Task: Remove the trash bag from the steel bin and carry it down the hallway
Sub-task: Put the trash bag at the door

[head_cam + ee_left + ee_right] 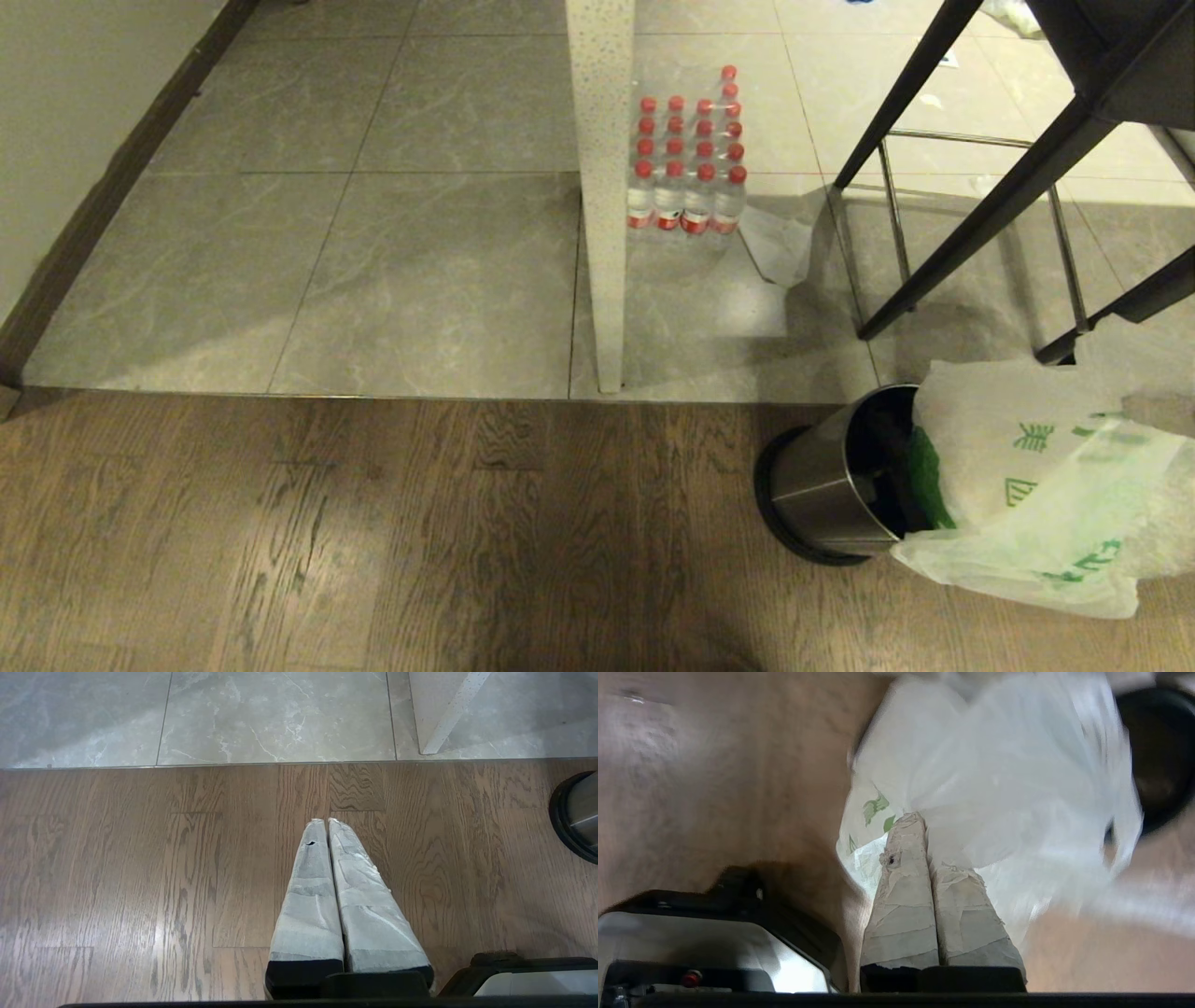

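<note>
Right hand is clamped narrow, likely on a fold of the trash bag, though blur hides the contact. The bag hangs half out of the steel bin, spilling beside its rim. The bin stands upright on the wood floor. Left hand pressed together, empty, above that floor, apart from the bin.

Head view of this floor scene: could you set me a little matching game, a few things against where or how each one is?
Things:
1. steel bin
2. trash bag
3. pack of red-capped water bottles
4. left pincer

States:
A. standing on the grey tiles beside the white speckled post
B. shut and empty, above the wood floor
C. upright, mouth open beside the bag
D. white with green print, gripped by the right pincer

Pairs: 1-C, 2-D, 3-A, 4-B
</note>
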{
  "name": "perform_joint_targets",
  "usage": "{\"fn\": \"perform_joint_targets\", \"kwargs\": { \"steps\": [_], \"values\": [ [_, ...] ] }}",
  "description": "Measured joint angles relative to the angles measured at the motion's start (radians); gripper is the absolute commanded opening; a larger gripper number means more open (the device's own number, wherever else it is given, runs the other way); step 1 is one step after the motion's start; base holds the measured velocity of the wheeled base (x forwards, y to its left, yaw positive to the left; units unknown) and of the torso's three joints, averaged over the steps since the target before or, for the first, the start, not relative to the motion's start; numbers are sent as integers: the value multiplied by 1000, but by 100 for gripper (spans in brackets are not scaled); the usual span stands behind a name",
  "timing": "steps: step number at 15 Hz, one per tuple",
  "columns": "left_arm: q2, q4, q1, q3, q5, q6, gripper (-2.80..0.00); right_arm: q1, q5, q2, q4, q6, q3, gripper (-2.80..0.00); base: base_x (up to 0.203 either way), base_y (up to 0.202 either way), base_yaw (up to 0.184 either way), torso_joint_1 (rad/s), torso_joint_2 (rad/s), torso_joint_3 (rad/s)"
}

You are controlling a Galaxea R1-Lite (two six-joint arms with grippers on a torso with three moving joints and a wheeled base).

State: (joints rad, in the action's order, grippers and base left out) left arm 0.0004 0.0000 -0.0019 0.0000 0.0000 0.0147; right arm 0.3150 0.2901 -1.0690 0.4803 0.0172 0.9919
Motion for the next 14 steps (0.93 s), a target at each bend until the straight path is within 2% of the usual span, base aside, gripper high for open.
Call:
{"fn": "perform_joint_targets", "kwargs": {
  "steps": [2, 7, 10, 14],
  "values": [
    [0, 0, 0, 0, 0, 0, -280, -55, -5, 40, 5, -1, -20, -280, 0, 0, 0, 0, 0, 0],
    [0, 0, 1, 0, 0, 0, -280, -123, -12, 132, -15, -5, -114, -280, 0, 0, 0, 0, 0, 0],
    [0, 0, 0, 0, 0, 1, -280, -179, -50, 224, -65, -8, -266, -280, 0, 0, 0, 0, 0, 0],
    [0, 0, 0, 0, 0, 1, -280, -317, -174, 388, -192, -37, -586, -280, 0, 0, 0, 0, 0, 0]
  ]
}}
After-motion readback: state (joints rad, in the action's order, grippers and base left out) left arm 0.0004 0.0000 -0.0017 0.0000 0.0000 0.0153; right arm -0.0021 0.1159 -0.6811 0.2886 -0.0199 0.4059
